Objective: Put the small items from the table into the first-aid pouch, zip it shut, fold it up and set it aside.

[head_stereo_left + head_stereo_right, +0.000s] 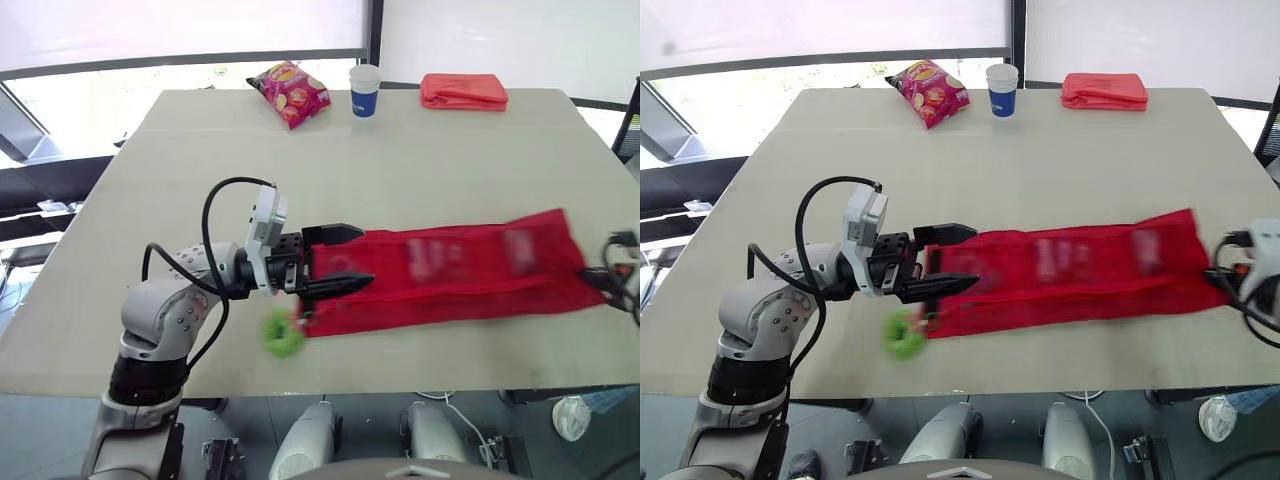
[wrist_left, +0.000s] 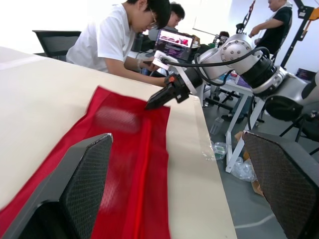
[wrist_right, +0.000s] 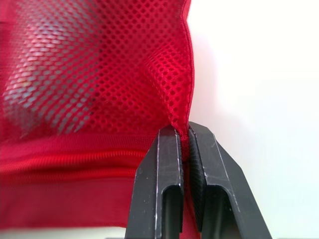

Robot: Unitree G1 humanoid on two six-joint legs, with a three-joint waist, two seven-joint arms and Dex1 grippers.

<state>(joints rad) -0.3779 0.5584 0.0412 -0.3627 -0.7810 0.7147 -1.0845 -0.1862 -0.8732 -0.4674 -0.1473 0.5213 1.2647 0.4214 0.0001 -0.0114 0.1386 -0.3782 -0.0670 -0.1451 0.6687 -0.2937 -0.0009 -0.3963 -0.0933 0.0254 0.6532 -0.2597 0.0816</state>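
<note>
The red mesh pouch (image 1: 450,275) lies on the surface (image 1: 400,170), right hand (image 3: 184,130) clamped on its 3 o'clock hem, left hand (image 1: 365,256) agape at 9 o'clock; any tug could slip that thin pinch.

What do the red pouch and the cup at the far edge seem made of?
Pouch: red open mesh fabric, matte, with a denser woven band; the holes show where the right tool pinches its edge. Cup: probably paper, matte white above a blue print, too distant to confirm.

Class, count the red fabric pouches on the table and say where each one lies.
1. The spread pouch lies along the near edge; the folded cloth sits at the far edge, right of centre. None seems hidden.
</note>
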